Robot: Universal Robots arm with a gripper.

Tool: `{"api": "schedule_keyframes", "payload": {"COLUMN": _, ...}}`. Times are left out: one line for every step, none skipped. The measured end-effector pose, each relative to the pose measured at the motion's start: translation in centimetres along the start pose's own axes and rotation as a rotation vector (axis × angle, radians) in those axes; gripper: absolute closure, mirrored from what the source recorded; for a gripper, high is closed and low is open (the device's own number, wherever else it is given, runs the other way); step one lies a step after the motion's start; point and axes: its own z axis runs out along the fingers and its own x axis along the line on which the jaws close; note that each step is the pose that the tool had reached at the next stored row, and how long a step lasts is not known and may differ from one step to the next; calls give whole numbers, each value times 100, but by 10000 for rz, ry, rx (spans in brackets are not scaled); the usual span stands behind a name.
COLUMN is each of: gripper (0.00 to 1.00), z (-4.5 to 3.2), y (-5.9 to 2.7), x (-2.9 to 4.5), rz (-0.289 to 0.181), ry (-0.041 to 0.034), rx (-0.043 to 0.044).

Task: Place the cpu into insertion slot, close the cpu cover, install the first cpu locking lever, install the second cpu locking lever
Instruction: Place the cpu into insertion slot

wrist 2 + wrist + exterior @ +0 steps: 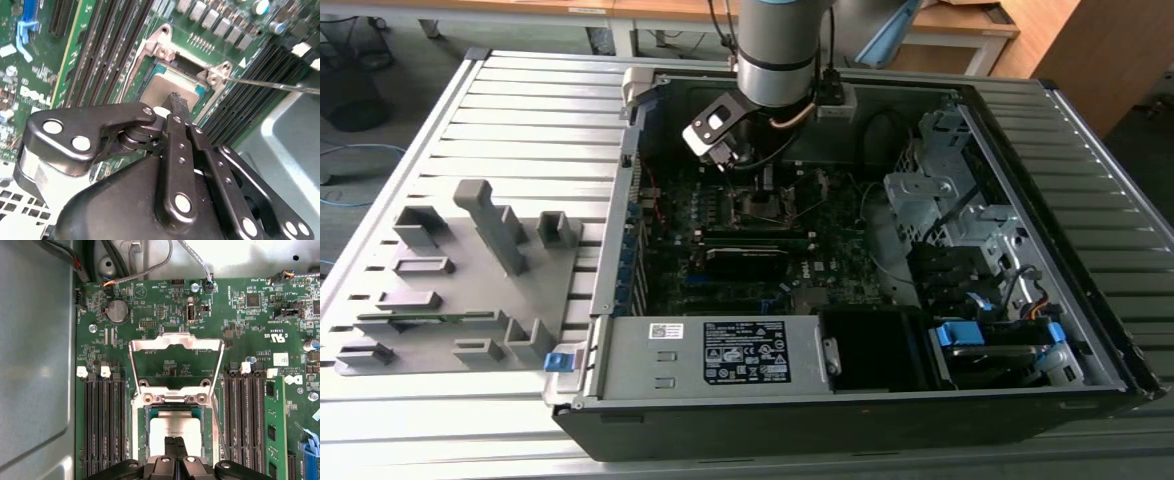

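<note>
cpu (175, 426) lies in insertion slot (147, 432) directly beneath gripper (174, 441).

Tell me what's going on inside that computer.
A robot arm has its hand down inside the open computer case, over the motherboard. The cpu lies in the insertion slot, and the hand's closed fingertips sit right over the chip's top. The cpu cover is flipped up, open, and a thin locking lever sticks out beside the slot, not latched.

cpu (162, 430) seemingly seated in insertion slot (146, 436); cpu cover (175, 341) raised.
</note>
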Motion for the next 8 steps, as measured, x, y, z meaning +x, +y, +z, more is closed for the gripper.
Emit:
{"api": "schedule_keyframes", "payload": {"gripper": 90, "z": 0, "y": 0, "x": 0, "rz": 1, "ry": -1, "rx": 5}}
{"api": "schedule_keyframes", "payload": {"gripper": 90, "z": 0, "y": 0, "x": 0, "rz": 1, "ry": 0, "rx": 8}}
{"api": "schedule_keyframes", "payload": {"gripper": 90, "z": 1, "y": 0, "x": 0, "rz": 0, "ry": 1, "rx": 11}}
{"api": "schedule_keyframes", "payload": {"gripper": 90, "z": 1, "y": 1, "x": 0, "rz": 0, "ry": 2, "rx": 13}}
{"api": "schedule_keyframes", "payload": {"gripper": 90, "z": 2, "y": 6, "x": 0, "rz": -1, "ry": 3, "rx": 13}}
{"api": "schedule_keyframes", "payload": {"gripper": 90, "z": 4, "y": 13, "x": 1, "rz": -1, "ry": 5, "rx": 12}}
{"api": "schedule_keyframes", "payload": {"gripper": 90, "z": 4, "y": 18, "x": 1, "rz": -1, "ry": 3, "rx": 12}}
{"api": "schedule_keyframes", "payload": {"gripper": 90, "z": 4, "y": 21, "x": 1, "rz": -1, "ry": -1, "rx": 13}}
